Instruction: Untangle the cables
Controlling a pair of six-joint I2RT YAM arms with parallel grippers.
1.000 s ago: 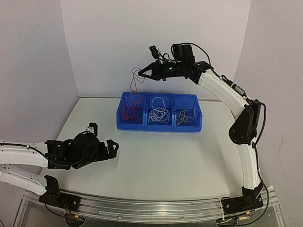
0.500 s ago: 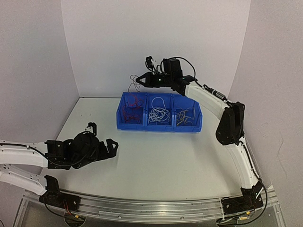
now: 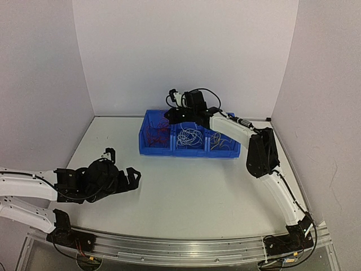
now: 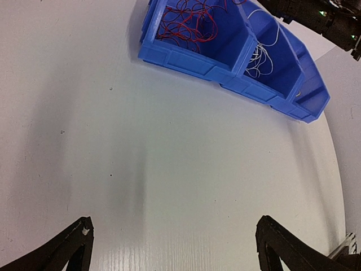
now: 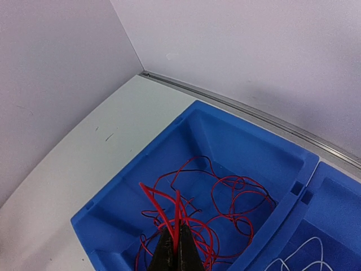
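We noted the right gripper [image 5: 174, 248] clamped on 1 red wire [image 5: 169, 206] above the left bin [image 5: 225, 141], and the left gripper [image 4: 175, 226] gaping, idle. Best to lower it and release inside the walls.

Enclosed on three sides by plain matte panels of pale lilac-grey: a flat back wall [image 3: 186, 51] at 12 o'clock, a left side wall [image 3: 34, 84] at 9 o'clock, a right side wall [image 3: 327, 101] at 3 o'clock. Below, a smooth white tabletop [image 3: 186, 192] with a few tiny dark specks, edged at 6 o'clock by a silver aluminium rail [image 3: 180, 250]. Along the foot of the back wall, a thin grey metal strip [image 5: 254, 118]. Lit softly and evenly, with only faint, blurred shadows.
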